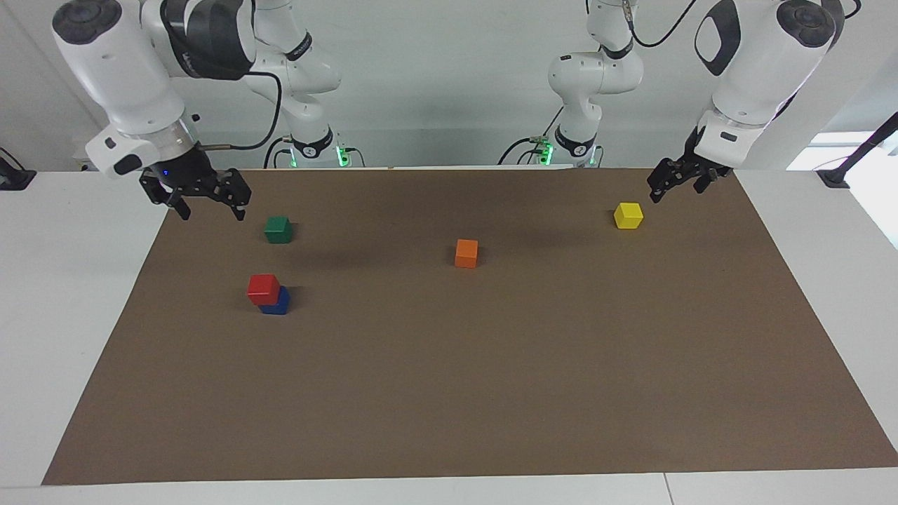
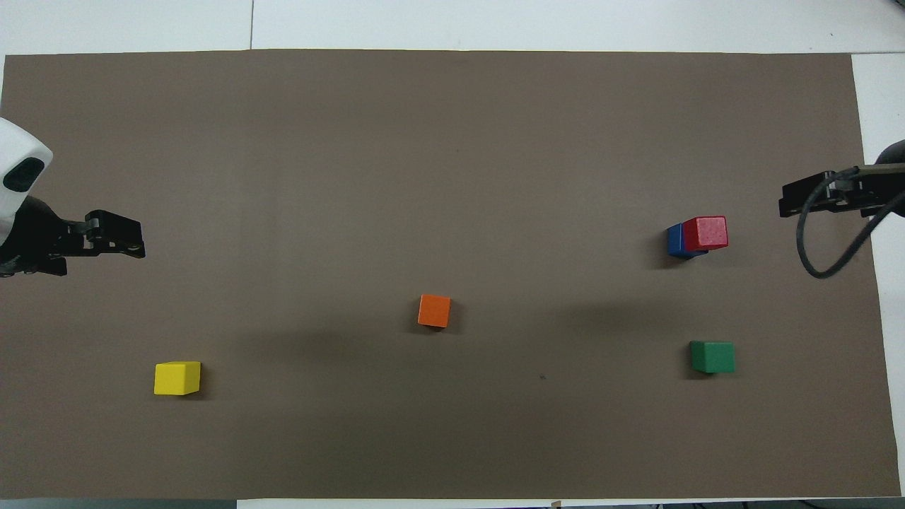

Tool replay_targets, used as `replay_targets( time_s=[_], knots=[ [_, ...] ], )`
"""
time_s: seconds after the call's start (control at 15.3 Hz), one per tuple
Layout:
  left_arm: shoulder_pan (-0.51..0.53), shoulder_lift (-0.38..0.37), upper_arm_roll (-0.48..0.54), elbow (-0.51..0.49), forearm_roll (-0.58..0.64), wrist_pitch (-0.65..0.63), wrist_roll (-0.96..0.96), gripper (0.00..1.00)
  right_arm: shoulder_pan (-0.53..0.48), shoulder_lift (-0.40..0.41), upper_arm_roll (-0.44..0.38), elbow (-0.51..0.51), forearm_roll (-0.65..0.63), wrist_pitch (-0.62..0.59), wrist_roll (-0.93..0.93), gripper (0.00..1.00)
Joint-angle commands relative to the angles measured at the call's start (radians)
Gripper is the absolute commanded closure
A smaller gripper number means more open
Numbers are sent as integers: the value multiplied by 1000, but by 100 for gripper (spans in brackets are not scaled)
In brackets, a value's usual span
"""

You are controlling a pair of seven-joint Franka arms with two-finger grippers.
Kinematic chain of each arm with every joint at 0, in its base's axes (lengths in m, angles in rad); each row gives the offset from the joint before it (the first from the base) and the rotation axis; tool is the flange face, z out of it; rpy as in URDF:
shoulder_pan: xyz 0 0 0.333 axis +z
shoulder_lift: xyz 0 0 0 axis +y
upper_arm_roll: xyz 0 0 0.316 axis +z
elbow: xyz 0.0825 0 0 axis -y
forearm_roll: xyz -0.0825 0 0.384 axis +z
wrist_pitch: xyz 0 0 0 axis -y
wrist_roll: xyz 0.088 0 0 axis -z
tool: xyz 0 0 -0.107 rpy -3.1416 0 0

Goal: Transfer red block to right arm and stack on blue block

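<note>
Red block [image 1: 264, 288] sits on the blue block [image 1: 276, 303], a little askew so that one blue edge shows from above, toward the right arm's end of the desk [image 1: 56, 294]. I see the brown mat [image 1: 491, 393] lying bare over its whole stretch farther from the robots — plenty of room to move there. The green block [image 1: 278, 229] lies nearer to the robots than the stack, the orange block [image 1: 466, 252] mid-mat, and the yellow block [image 1: 628, 214] toward the left arm's end.

My right hand [image 1: 208, 203] hangs up in the air over the mat's edge, well apart from the stack, fingers spread and holding nothing (its small blue light shows). The left hand [image 1: 672, 181] waits high over its end of the mat, some way off from the yellow block — open too, and empty.
</note>
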Motion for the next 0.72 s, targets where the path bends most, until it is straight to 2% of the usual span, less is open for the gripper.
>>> replay_targets(
  time_s=[0.0,0.2,0.39,0.65],
  knots=[
    [-16,-11,11,11,-10,-16,17,0,-6,-28,5,64,-5,-119,-1,0],
    [4,-11,1,17,-9,-18,45,0,-69,-42,34,121,5,-241,-13,0],
    [20,-9,3,25,-9,-27,85,0,-130,-54,74,120,7,-252,-15,0],
    [24,-11,3,25,-10,-25,86,0,-135,-40,63,127,8,-210,-44,0]
  ],
)
